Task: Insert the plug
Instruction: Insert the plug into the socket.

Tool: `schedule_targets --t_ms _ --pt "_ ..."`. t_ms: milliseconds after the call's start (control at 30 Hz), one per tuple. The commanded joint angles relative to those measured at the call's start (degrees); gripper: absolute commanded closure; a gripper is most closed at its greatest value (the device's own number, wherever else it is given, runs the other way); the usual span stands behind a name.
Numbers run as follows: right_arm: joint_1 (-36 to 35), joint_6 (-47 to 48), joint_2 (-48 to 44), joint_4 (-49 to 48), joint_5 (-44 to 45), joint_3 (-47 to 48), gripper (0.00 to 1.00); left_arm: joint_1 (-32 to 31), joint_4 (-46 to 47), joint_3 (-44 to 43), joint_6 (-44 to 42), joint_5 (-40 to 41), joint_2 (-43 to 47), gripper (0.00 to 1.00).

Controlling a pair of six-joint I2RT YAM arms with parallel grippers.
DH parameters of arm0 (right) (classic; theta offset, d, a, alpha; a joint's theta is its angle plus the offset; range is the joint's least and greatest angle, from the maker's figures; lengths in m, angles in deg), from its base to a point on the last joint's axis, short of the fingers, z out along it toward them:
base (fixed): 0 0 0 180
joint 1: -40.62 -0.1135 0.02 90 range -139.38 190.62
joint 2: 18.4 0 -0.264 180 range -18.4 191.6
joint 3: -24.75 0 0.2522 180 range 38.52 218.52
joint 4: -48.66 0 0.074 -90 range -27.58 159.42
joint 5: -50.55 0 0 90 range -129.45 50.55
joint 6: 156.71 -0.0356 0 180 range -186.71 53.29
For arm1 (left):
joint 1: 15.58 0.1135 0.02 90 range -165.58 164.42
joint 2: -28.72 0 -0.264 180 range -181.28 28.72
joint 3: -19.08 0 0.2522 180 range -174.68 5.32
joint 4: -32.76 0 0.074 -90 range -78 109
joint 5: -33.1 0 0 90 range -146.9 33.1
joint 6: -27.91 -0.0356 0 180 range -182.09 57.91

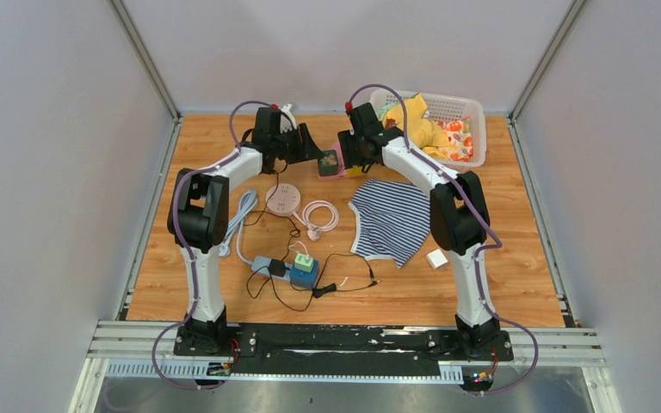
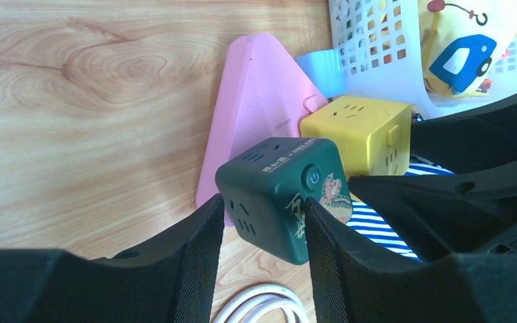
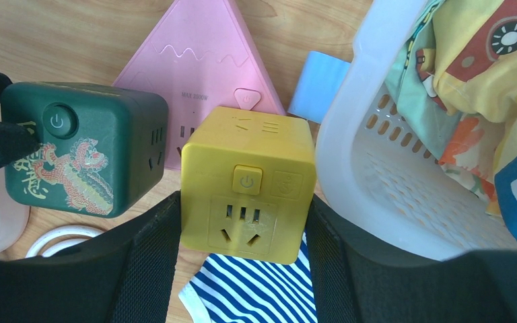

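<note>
We counted two cube sockets: green cube (image 2: 279,195) and yellow cube (image 3: 246,182), just beside each other at the far middle of the table (image 1: 525,284). They sat by one pink triangle strip (image 3: 202,60), with the yellow cube next to one basket (image 3: 377,168).

Also one each: round socket (image 1: 282,198), coiled cable (image 1: 320,213), blue strip (image 1: 288,271), striped cloth (image 1: 392,219).

Left gripper (image 2: 262,222) was part open at the green cube, right gripper (image 3: 242,222) clamped on the yellow cube, fingers on opposite sides.

Cube undersides were hidden, so we couldn't tell if they were resting or lifted. From the top, the right gripper covered most of the yellow cube.

As cubes they had no long axis. Green's power button faced the left wrist camera. Yellow's button and socket holes faced the right wrist camera.
</note>
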Motion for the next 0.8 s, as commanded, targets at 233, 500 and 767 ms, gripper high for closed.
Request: schedule_targets --t_ms 233,500,767 --pt "-2.41 -0.99 5.51 6.36 -10.34 0.56 0.94 0.38 -15.49 5.79 -7.18 11.29 0.95 0.46" --pt "-4.02 -4.26 5.34 7.00 -8.62 2.35 0.94 2.07 -15.48 6.02 -5.40 8.01 5.79 0.45" --pt "-5.29 -5.74 5.30 7.32 -7.66 2.91 0.94 3.59 -15.75 8.36 -3.66 9.40 12.41 0.41"
